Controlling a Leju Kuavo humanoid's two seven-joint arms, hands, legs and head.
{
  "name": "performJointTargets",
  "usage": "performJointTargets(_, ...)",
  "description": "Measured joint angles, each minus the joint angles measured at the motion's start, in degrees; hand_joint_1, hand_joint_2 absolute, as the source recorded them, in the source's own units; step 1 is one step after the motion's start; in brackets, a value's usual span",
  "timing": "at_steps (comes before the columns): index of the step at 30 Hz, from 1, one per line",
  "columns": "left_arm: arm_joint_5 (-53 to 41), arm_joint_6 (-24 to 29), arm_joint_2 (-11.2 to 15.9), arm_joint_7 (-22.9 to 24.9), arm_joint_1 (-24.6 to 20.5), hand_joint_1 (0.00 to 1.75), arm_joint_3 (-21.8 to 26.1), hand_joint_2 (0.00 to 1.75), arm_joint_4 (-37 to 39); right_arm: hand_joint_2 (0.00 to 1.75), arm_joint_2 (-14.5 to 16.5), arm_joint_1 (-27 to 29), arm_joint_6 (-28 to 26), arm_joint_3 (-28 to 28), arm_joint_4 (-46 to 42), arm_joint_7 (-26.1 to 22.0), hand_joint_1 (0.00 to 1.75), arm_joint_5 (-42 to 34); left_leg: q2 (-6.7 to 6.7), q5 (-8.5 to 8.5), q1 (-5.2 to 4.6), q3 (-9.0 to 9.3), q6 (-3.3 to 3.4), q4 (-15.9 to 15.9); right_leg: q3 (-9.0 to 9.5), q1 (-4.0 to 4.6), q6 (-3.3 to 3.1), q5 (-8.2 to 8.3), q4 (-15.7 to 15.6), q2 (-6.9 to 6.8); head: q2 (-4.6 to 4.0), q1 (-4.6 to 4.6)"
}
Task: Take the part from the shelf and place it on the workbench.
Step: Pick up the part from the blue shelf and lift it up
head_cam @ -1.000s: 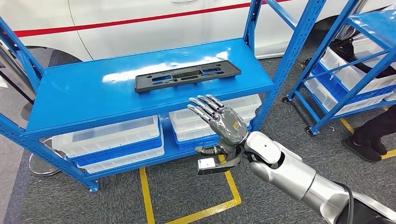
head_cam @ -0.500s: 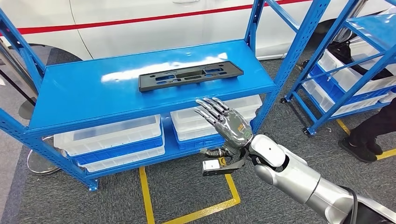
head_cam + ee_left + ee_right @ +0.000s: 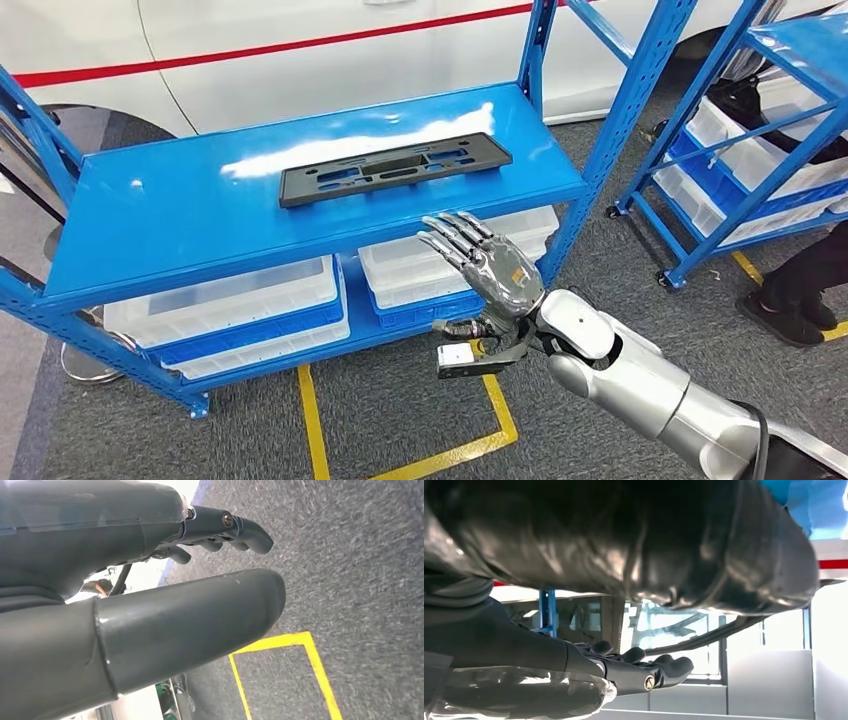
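The right hand [image 3: 490, 270], fingers spread and empty, is no nearer the flat black slotted plastic part [image 3: 394, 168] on the blue metal shelf [image 3: 160, 210], the grasp not yet begun.

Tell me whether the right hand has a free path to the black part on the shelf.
Probably yes. The right hand hovers open just in front of the shelf edge, holding nothing, and the black part lies flat on top with bare shelf between them. The blue upright stands off to one side.
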Motion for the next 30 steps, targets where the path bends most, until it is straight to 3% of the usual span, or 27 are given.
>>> performJointTargets(1, -0.02, 0.00, 0.00, -0.01, 0.06, 0.00, -0.01, 0.00, 0.00, 0.00, 0.01, 0.03, 0.08, 0.01, 0.00, -0.01, 0.00, -0.03, 0.00, -0.62, 0.18, -2.26, -0.20, 3.27, 0.20, -0.01, -0.03, -0.23, 0.03, -0.03, 0.00, 0.00)
performJointTargets(2, -0.02, 0.00, 0.00, -0.01, 0.15, 0.00, -0.01, 0.00, 0.00, 0.00, 0.01, 0.06, 0.17, 0.01, 0.00, -0.02, 0.00, -0.05, 0.01, -0.10, 0.35, -3.74, -0.36, 4.77, 0.47, -0.07, 0.04, -0.50, 0.07, -0.03, 0.00, -0.01)
performJointTargets(3, -0.03, 0.00, 0.01, -0.01, 0.23, 0.00, -0.02, 0.00, 0.01, 0.00, 0.02, 0.08, 0.23, 0.01, 0.00, -0.03, 0.00, -0.07, 0.02, 1.64, 0.51, -4.11, -0.49, 4.00, 0.83, -0.18, 0.18, -0.82, 0.14, 0.00, 0.00, -0.01)
performJointTargets(5, -0.03, -0.01, 0.01, -0.03, 0.35, 0.00, -0.02, 0.00, 0.01, 0.00, 0.01, 0.08, 0.31, 0.00, 0.01, -0.04, 0.00, -0.10, 0.06, 6.85, 0.81, -2.05, -0.65, -2.82, 1.70, -0.44, 0.74, -1.69, 0.34, 0.04, 0.00, 0.00)
performJointTargets(7, -0.03, -0.02, -0.01, -0.08, 0.28, 0.00, -0.03, 0.00, 0.01, 0.00, 0.01, 0.05, 0.37, -0.02, 0.01, -0.09, 0.00, -0.14, 0.06, 9.43, 0.77, 0.25, -0.48, -8.83, 2.03, -0.29, 1.56, -2.46, 0.63, 0.12, 0.00, 0.02)
performJointTargets(12, -0.03, -0.02, -0.02, -0.13, 0.17, 0.00, -0.05, 0.00, 0.00, 0.00, -0.02, -0.03, 0.48, -0.38, -0.02, -0.55, 0.00, -0.28, -0.02, 8.74, 0.58, 1.12, 1.54, -10.54, 2.02, -0.33, 3.12, -3.48, 1.18, 0.08, 0.00, 0.08)
performJointTargets(13, -0.03, -0.02, -0.02, -0.13, 0.18, 0.00, -0.05, 0.00, 0.00, 0.00, -0.02, -0.07, 0.49, -0.50, -0.02, -0.63, 0.00, -0.30, -0.01, 8.65, 0.61, 1.42, 1.93, -10.73, 1.03, -0.33, 3.25, -4.50, 3.26, 0.06, 0.00, 0.09)
performJointTargets(15, -0.03, -0.02, -0.02, -0.15, 0.19, 0.00, -0.07, 0.00, 0.00, 0.00, -0.04, -0.05, 0.53, -0.66, 0.01, -0.71, 0.00, -0.33, 0.01, 8.28, 0.39, 1.85, 2.54, -10.83, -3.25, -0.15, 3.24, -7.30, 10.64, 0.03, 0.00, 0.11)
performJointTargets(16, -0.03, -0.02, -0.02, -0.17, 0.18, 0.00, -0.07, 0.00, 0.00, 0.00, -0.04, 0.03, 0.56, -0.66, 0.02, -0.73, 0.00, -0.35, -0.01, 8.04, 0.18, 2.08, 2.78, -10.83, -5.76, -0.02, 3.16, -8.31, 14.42, 0.04, 0.00, 0.11)
performJointTargets(17, -0.03, -0.02, -0.02, -0.20, 0.18, 0.00, -0.07, 0.00, 0.00, 0.00, -0.05, 0.12, 0.61, -0.66, 0.02, -0.73, 0.00, -0.36, -0.04, 7.76, -0.07, 2.42, 2.97, -10.83, -7.64, 0.13, 2.97, -8.25, 16.71, 0.04, 0.00, 0.11)
performJointTargets(18, -0.03, -0.01, -0.02, -0.24, 0.19, 0.00, -0.07, 0.00, 0.00, 0.00, -0.05, 0.19, 0.64, -0.66, 0.02, -0.72, 0.00, -0.37, -0.08, 7.41, -0.34, 2.89, 3.11, -10.83, -8.48, 0.33, 2.64, -6.99, 16.85, 0.04, 0.00, 0.10)
performJointTargets(20, -0.03, -0.01, -0.06, -0.32, 0.23, 0.00, -0.07, 0.00, 0.00, 0.00, -0.17, 0.22, 0.68, -0.72, 0.01, -0.72, 0.00, -0.40, -0.17, 6.59, -0.88, 4.16, 3.25, -10.85, -7.01, 1.10, 1.33, -1.62, 10.89, 0.08, 0.00, 0.10)
performJointTargets(22, -0.03, -0.02, -0.35, -0.46, 0.26, 0.00, -0.08, 0.00, -0.03, 0.00, -0.45, 0.24, 0.69, -0.86, -0.02, -0.71, 0.00, -0.45, -0.23, 5.88, -1.14, 5.03, 3.14, -10.94, -4.38, 1.96, -0.38, 1.85, 4.31, 0.02, 0.00, 0.10)
performJointTargets(24, -0.03, -0.01, -0.61, -0.58, 0.25, 0.00, -0.09, 0.00, -0.07, 0.00, -0.81, 0.27, 0.71, -1.01, -0.10, -0.71, 0.00, -0.56, -0.22, 5.56, -0.96, 5.16, 2.69, -11.16, -3.26, 2.48, -1.33, 1.76, 2.04, -0.04, 0.00, 0.18)
performJointTargets(27, -0.05, -0.06, -0.62, -0.71, 0.13, 0.00, -0.09, 0.00, -0.04, 0.00, -1.08, 0.39, 0.83, -1.23, -0.19, -0.71, 0.00, -0.91, -0.02, 4.88, -0.89, 5.40, 1.94, -10.82, -1.76, 2.09, -1.39, 1.67, -0.10, -0.08, 0.00, 0.22)
performJointTargets(28, -0.05, -0.11, -0.62, -0.75, 0.10, 0.00, -0.09, 0.00, -0.04, 0.00, -1.08, 0.42, 0.94, -1.32, -0.17, -0.71, 0.00, -1.08, 0.02, 4.10, -0.88, 4.77, 1.64, -9.21, -1.00, 1.73, -1.36, 1.67, -0.86, -0.15, 0.00, 0.20)
performJointTargets(30, -0.05, -0.18, -0.66, -0.83, 0.08, 0.00, -0.09, 0.00, -0.03, 0.00, -1.07, 0.45, 1.28, -1.46, -0.01, -0.72, 0.00, -1.38, 0.04, 1.61, -0.42, 1.20, 0.84, -2.81, 0.16, 1.25, -1.28, 1.31, -1.60, -0.26, 0.00, 0.16)
